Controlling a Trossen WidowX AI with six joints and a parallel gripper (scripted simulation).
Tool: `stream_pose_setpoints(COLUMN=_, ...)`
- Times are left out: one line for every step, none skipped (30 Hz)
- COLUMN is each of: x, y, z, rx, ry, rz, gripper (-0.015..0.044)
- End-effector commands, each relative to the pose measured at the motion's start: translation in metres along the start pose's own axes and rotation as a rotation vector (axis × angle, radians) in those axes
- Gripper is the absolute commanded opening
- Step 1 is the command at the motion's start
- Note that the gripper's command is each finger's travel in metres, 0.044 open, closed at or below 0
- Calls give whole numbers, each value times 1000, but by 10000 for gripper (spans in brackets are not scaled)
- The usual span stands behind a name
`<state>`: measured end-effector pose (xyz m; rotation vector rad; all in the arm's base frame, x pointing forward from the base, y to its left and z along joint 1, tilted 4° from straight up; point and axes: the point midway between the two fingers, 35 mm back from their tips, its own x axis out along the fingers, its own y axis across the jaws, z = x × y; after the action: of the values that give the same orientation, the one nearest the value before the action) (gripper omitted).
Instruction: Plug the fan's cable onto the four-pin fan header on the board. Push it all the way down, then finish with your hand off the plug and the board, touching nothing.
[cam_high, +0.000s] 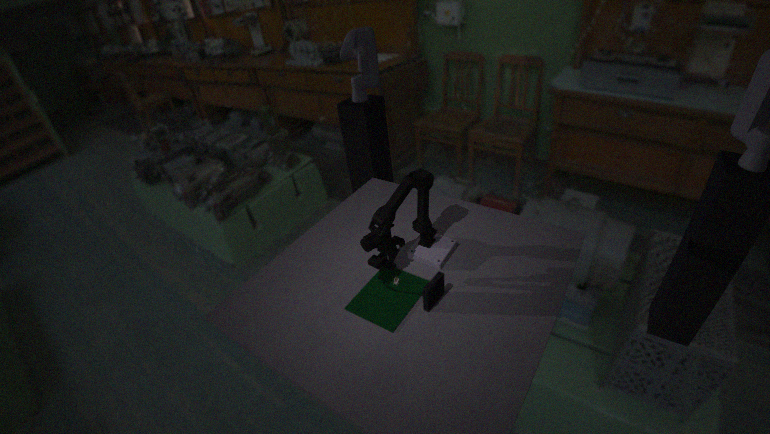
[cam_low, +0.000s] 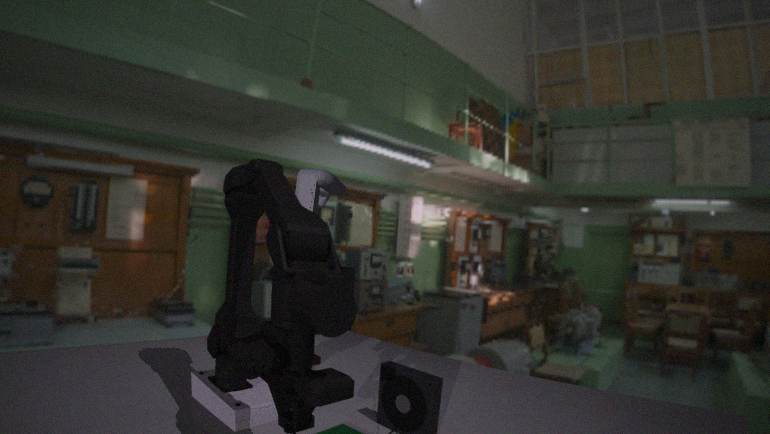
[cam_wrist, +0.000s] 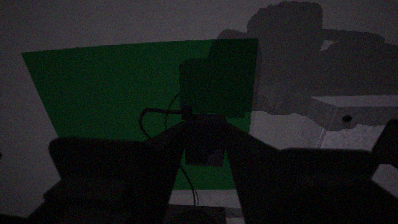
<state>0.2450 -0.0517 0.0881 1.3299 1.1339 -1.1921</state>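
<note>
The green board (cam_high: 377, 307) (cam_low: 342, 429) (cam_wrist: 110, 85) lies flat on the table. The small pale four-pin header (cam_high: 396, 280) stands near its arm-side edge. My gripper (cam_wrist: 205, 127) is shut on the dark plug (cam_wrist: 204, 150), which sits between the fingertips, low over the board. The header does not show in the wrist view, and whether the plug touches it cannot be told. The thin black cable (cam_wrist: 152, 111) loops out beside the plug. The black square fan (cam_high: 434, 291) (cam_low: 412, 398) (cam_wrist: 197, 216) stands upright beside the board.
The arm's white base (cam_high: 437, 252) (cam_low: 223, 401) (cam_wrist: 350, 105) is behind the board. The grey table (cam_high: 301, 323) carries all of this. Arm shadows fall over part of the board, and the light is dim.
</note>
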Motion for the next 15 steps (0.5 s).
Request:
stream_pose_setpoints(x=-3, y=7, z=-4, rx=-143, ry=-4, rz=7, gripper=0)
stream_pose_setpoints(x=-3, y=9, z=-6, rx=-177, ry=-4, rz=7, gripper=0)
stream_pose_setpoints(x=-3, y=10, z=-7, rx=-212, ry=-5, rz=7, gripper=0)
stream_pose_setpoints(x=-3, y=11, z=-8, rx=-247, ry=-5, rz=7, gripper=0)
stream_pose_setpoints(x=-4, y=12, z=-10, rx=-281, ry=-5, rz=7, gripper=0)
stream_pose_setpoints(x=-4, y=13, z=-11, rx=-316, ry=-5, rz=7, gripper=0)
stream_pose_setpoints(x=-4, y=15, z=-12, rx=-351, ry=-5, rz=7, gripper=0)
stream_pose_setpoints(x=-4, y=16, z=-14, rx=-385, ry=-5, rz=7, gripper=0)
stream_pose_setpoints(x=-4, y=17, z=-15, rx=-420, ry=-5, rz=7, gripper=0)
stream_pose_setpoints(x=-4, y=18, z=-16, rx=-455, ry=-5, rz=7, gripper=0)
stream_pose_setpoints(x=-4, y=19, z=-18, rx=-489, ry=-5, rz=7, gripper=0)
stream_pose_setpoints(x=-4, y=20, z=-19, rx=-524, ry=-5, rz=7, gripper=0)
stream_pose_setpoints(x=-4, y=21, z=-21, rx=-559, ry=-5, rz=7, gripper=0)
stream_pose_setpoints(x=-4, y=23, z=-22, rx=-593, ry=-5, rz=7, gripper=0)
stream_pose_setpoints(x=-5, y=24, z=-24, rx=-628, ry=-5, rz=7, gripper=0)
